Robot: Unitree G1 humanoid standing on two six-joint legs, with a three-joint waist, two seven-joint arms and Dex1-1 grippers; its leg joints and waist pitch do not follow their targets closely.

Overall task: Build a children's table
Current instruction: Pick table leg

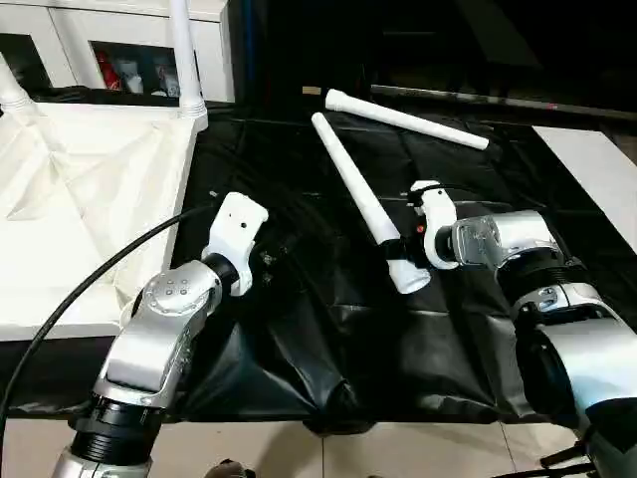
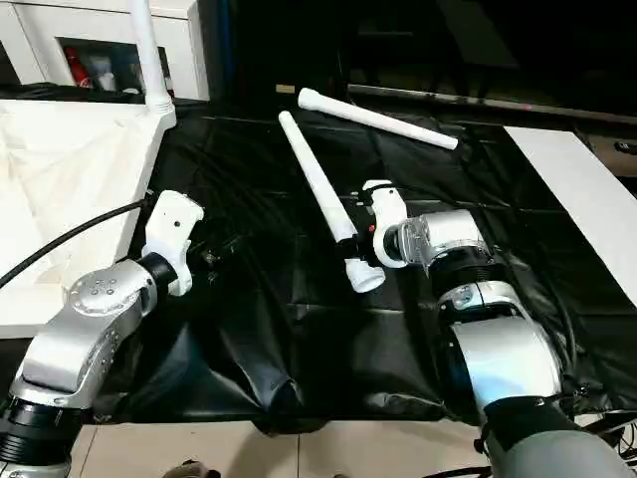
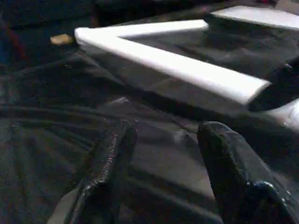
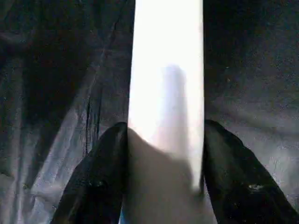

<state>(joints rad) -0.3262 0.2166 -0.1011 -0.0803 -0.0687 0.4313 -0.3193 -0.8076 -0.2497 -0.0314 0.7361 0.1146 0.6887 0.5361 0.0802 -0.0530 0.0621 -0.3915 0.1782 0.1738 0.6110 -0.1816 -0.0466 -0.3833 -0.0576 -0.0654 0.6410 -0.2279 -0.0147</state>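
Our right gripper (image 4: pixel 161 154) straddles the near leg (image 1: pixel 363 199), which runs away ahead of it on the sheet (image 1: pixel 299 329). The second leg (image 1: pixel 406 119) lies beyond. Our left gripper (image 3: pixel 163 154) hovers left of both legs; the tabletop (image 1: pixel 90 199) lies further left.

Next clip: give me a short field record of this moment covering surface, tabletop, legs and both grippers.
surface: black sheet spread on a table
tabletop: white tabletop lies underside up at the robot's left
fitted legs: upright leg stands in a corner socket; a second leg at the picture edge
loose legs: near leg and far leg lie on the sheet
right gripper: jaws closed on the near leg close to its thick end
left gripper: jaws open, empty, over the sheet
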